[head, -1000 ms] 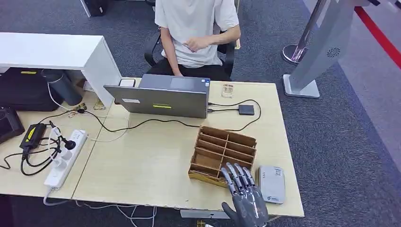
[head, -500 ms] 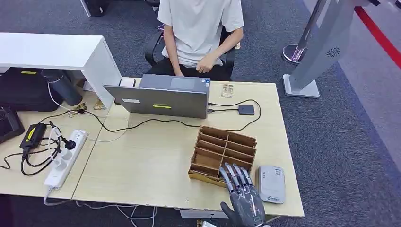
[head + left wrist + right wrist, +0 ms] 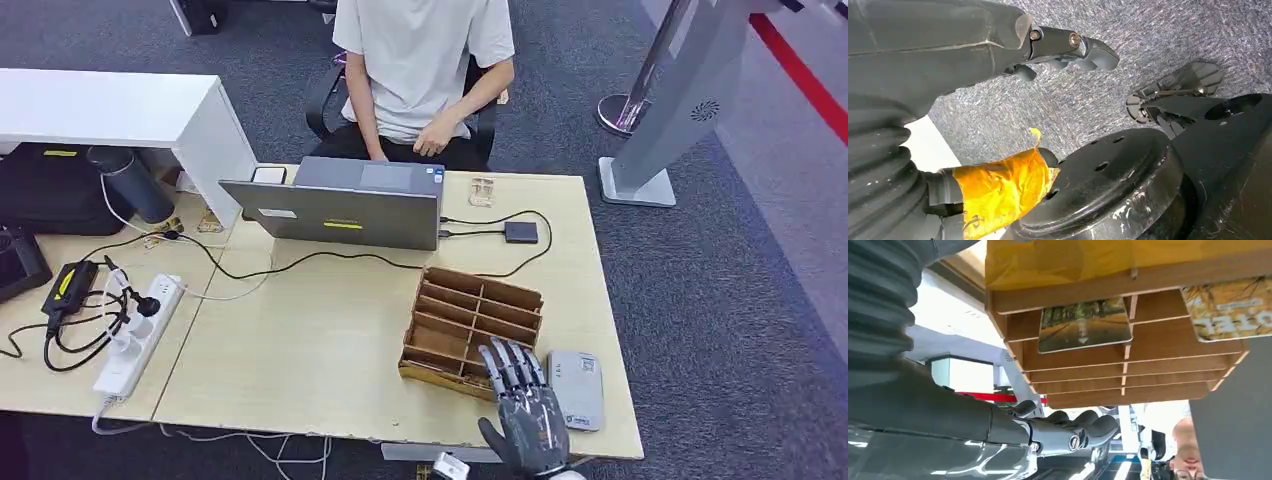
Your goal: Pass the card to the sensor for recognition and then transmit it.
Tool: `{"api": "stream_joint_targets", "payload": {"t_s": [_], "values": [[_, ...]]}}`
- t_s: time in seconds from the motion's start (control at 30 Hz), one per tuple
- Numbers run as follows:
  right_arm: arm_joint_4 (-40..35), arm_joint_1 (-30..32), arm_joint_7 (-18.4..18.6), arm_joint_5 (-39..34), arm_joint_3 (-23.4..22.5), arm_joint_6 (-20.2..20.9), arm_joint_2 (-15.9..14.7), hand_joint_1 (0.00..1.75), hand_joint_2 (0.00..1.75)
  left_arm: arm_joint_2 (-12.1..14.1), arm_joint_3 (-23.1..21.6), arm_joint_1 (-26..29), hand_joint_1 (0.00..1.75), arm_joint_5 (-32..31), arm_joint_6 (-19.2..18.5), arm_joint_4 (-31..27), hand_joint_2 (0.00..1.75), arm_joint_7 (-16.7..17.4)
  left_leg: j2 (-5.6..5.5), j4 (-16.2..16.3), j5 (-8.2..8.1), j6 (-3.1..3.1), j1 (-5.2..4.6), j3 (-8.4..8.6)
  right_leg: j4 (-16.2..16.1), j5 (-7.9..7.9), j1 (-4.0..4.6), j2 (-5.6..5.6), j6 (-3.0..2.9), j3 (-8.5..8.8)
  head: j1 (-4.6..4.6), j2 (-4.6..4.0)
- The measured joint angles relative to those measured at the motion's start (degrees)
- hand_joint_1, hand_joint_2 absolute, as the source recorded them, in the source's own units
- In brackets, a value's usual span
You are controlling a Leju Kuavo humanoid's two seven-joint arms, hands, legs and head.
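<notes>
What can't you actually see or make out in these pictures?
- Cards in the wooden rack: the head view hides them behind its dividers.
- Print on the grey sensor: too small in the head view.
- Right hand: wrist cut off by the bottom edge.
- Left hand: the hanging arm's view gives no sign of where it is relative to the table.

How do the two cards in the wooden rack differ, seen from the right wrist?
The forest-path card shows a tree-lined path and no lettering; the lettered card shows yellow foliage with large white letters. The forest-path card is partly hidden by the rack's front wall, the lettered card cut by the frame edge. They sit in separate compartments of the wooden rack. Both lean in their slots.
</notes>
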Motion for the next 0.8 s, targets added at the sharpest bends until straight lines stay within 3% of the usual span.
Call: {"api": "stream_joint_targets", "payload": {"t_s": [0.8], "values": [[-1.0, -0.1, -0.3, 0.9, -3.4, 0.0, 1.6, 0.00, 1.75, 0.2, 0.0, 0.0, 0.00, -0.6, 0.0, 0.0, 1.75, -0.1, 0.00, 0.0, 0.00, 0.01, 0.00, 0.00, 0.0, 0.00, 0.00, 0.00, 0.00, 0.00, -0.02, 0.00]]}}
